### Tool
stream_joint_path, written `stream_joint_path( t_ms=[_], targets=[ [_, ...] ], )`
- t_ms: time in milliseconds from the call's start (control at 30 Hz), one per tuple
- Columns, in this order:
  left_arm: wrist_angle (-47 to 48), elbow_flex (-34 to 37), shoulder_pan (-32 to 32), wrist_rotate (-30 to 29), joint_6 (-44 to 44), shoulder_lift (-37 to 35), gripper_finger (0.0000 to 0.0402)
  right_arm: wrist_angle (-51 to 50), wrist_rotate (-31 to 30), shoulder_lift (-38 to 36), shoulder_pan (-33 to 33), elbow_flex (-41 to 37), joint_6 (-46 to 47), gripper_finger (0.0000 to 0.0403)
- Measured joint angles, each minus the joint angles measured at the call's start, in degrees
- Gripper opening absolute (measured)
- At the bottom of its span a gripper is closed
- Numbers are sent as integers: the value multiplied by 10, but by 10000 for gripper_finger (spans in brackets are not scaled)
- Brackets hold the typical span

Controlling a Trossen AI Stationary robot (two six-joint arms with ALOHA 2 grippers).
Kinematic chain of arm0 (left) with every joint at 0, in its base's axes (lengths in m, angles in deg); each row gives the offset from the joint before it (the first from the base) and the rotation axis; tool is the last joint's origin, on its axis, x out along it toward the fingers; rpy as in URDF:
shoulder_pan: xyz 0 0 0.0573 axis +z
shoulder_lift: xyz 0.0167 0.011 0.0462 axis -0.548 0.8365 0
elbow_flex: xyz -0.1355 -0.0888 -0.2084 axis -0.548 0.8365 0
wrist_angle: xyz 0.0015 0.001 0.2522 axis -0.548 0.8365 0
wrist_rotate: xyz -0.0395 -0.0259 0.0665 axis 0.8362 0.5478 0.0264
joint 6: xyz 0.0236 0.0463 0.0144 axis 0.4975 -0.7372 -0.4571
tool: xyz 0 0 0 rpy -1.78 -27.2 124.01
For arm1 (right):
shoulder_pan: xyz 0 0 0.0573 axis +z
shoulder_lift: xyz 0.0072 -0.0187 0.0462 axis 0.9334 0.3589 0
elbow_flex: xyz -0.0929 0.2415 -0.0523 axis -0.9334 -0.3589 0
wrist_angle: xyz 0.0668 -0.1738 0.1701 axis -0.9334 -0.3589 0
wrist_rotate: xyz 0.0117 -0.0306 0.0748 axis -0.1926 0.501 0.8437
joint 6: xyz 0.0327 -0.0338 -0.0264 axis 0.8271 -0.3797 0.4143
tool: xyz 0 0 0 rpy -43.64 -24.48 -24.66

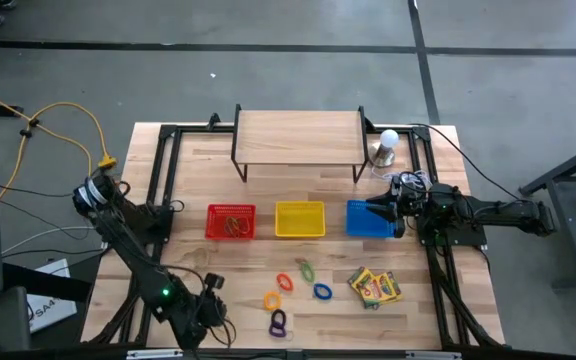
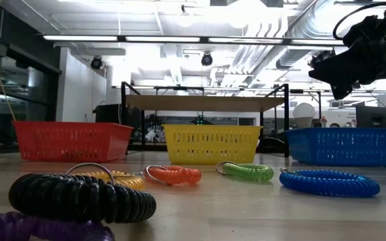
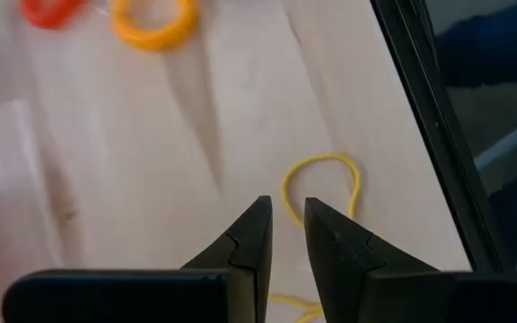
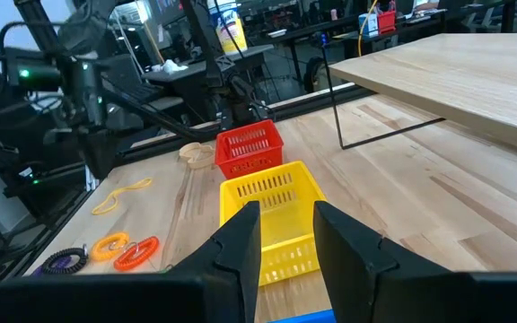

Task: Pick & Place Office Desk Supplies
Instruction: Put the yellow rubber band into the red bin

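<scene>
The left gripper [image 3: 284, 235] hangs low over the desk [image 1: 298, 165] near its front left corner, its jaws parted by a narrow gap with nothing between them, just short of a yellow rubber band [image 3: 323, 184] lying flat on the wood. The right gripper [image 1: 381, 209] hovers above the blue basket [image 1: 366, 222], jaws slightly apart and empty. Red [image 1: 231, 221] and yellow [image 1: 300, 219] baskets stand in a row with it. Coiled rings, orange [image 1: 285, 282], green [image 1: 307, 269], blue [image 1: 322, 291], yellow [image 1: 272, 299] and purple [image 1: 278, 322], lie scattered at the desk's front, with the crayon boxes [image 1: 374, 287] to their right.
</scene>
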Motion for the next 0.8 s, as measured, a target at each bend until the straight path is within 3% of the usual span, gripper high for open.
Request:
stream_joint_path(
  t_ms=[800],
  targets=[
    [-51,2,3,-2,-19,84,63,0,0,0,0,0,0,94]
  ],
)
